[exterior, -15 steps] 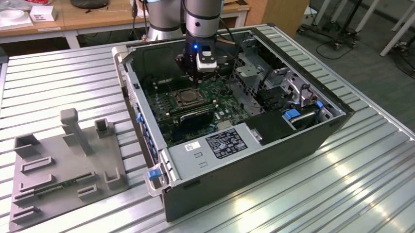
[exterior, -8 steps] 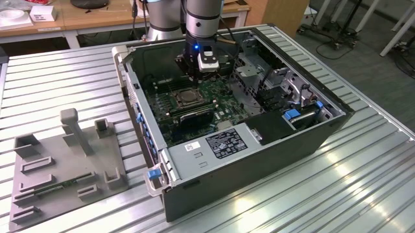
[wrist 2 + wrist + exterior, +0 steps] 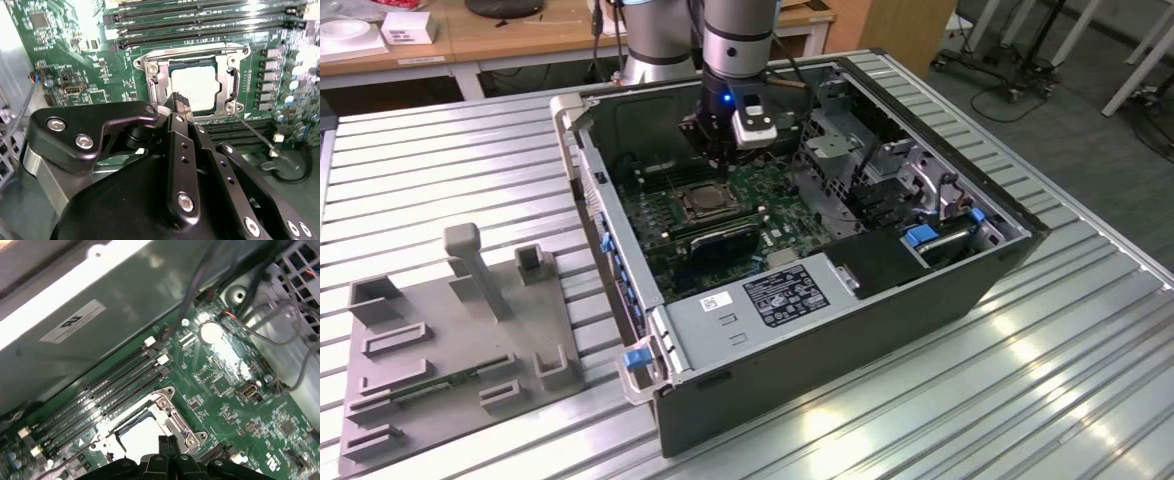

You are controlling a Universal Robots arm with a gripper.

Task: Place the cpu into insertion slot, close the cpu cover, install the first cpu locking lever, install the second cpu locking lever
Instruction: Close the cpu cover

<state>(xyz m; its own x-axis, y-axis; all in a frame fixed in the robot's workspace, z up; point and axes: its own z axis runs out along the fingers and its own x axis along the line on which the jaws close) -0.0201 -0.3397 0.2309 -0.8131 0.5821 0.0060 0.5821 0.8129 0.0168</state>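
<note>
Pincer: in the first wrist view my pincer [image 3: 167, 442] has its two dark fingertips drawn together with nothing between them. It hangs just above the near edge of the socket.
Cpu: the cpu [image 3: 196, 86], a pale square, already sits in the insertion slot [image 3: 192, 63]. A strip of the slot's dark centre shows along one side of the chip.
Cpu cover: the silvery cpu cover [image 3: 156, 82] appears to lie down flat around the chip, which shows through its window. I cannot tell whether it is fully seated.
Locking lever: a thin wire locking lever [image 3: 252, 129] slants away from one corner of the socket. It looks free, not hooked down.
Step in hand: I judge that placing the chip is done and the work stands at the cover and the first lever.
What it calls for: in my judgement, a closed tip pressing only on the wire or the frame, never on the chip, and steady sideways guidance to catch the hook.
Memory slots: long black memory slots [image 3: 115, 375] run beside the socket on the green board.
Computer case: the open computer case [image 3: 854, 340] lies on its side around the board.
Worktop: a slatted metal worktop [image 3: 454, 160] carries the case. A grey fixture [image 3: 454, 340] sits well apart, toward the exterior view's left.
</note>
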